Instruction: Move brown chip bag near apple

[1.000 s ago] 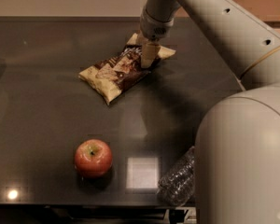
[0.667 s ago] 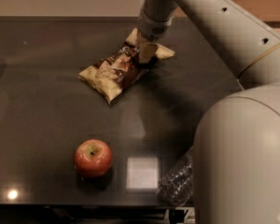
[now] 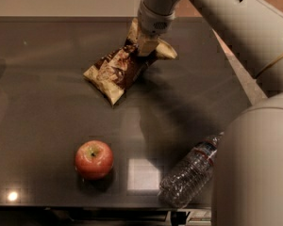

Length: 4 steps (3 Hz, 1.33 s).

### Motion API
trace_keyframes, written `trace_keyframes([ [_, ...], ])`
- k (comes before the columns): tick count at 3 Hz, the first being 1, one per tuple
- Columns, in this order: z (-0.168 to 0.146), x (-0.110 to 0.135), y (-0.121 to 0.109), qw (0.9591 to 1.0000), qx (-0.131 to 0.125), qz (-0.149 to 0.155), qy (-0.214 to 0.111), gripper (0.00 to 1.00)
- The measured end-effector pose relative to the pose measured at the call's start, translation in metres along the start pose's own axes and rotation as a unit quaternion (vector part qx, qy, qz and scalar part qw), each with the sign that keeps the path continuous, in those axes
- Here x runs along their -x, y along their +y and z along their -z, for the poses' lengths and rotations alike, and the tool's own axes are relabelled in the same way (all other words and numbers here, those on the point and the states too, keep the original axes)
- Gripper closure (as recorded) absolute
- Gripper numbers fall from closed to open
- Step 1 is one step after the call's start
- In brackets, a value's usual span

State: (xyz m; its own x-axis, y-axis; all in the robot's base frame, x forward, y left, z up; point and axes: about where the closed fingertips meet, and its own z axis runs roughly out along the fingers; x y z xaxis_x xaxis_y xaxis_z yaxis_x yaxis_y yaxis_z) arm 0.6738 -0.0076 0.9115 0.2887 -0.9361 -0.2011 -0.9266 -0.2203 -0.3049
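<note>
My gripper (image 3: 145, 45) is on the chip bag (image 3: 118, 69), well beyond the apple (image 3: 94, 159); the tabletop (image 3: 47, 102) between them is open, with only a water bottle (image 3: 188, 175) lying right of the apple

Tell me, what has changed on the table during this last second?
Hardly anything. The gripper, down at the far end of the brown chip bag, seems to have edged slightly left. That end of the bag has risen a little. The apple and the water bottle lie where they were.
</note>
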Motion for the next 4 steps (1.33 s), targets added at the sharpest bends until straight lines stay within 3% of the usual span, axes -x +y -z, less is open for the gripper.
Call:
trace_keyframes([
  [2, 0.038, 0.03, 0.055, 0.9985, 0.023, 0.016, -0.047, 1.0],
  [4, 0.044, 0.056, 0.097, 0.9951, 0.056, 0.008, -0.082, 1.0],
])
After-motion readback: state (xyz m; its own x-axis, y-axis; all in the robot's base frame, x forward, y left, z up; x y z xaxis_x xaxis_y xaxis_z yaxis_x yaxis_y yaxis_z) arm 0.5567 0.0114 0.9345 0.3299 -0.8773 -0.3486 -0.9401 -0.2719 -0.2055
